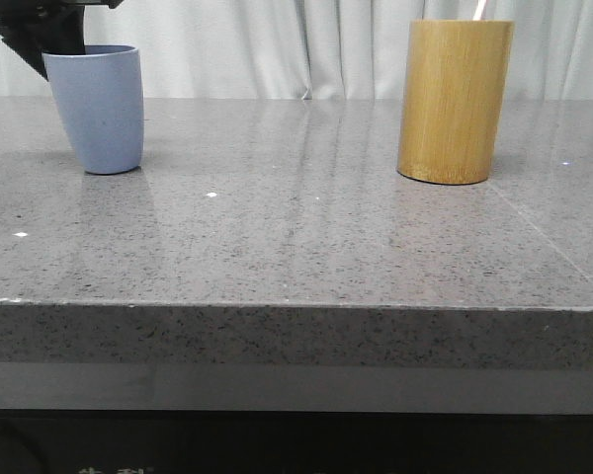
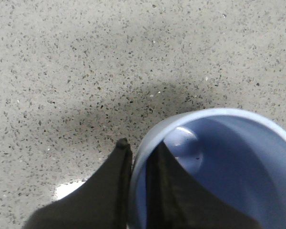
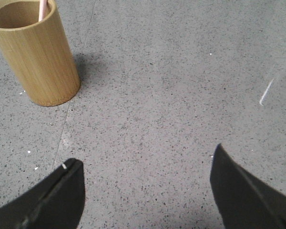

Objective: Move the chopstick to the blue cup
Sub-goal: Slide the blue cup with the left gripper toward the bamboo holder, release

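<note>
Opening step: left gripper (image 2: pixel 138 157) clamped on the cup (image 1: pixel 99 107) rim at frame upper left, right gripper (image 3: pixel 145 176) spread wide (empty), chopstick (image 3: pixel 43 9) in the bamboo holder (image 1: pixel 453 99) at upper right; next, right must reach and pinch it.

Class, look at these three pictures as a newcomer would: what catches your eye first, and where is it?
The bamboo holder stands out, far right on the grey table, with the pink chopstick poking from its top. At far left the left gripper pinches the blue cup's rim, tilting it. The right gripper hangs open over the table.
</note>
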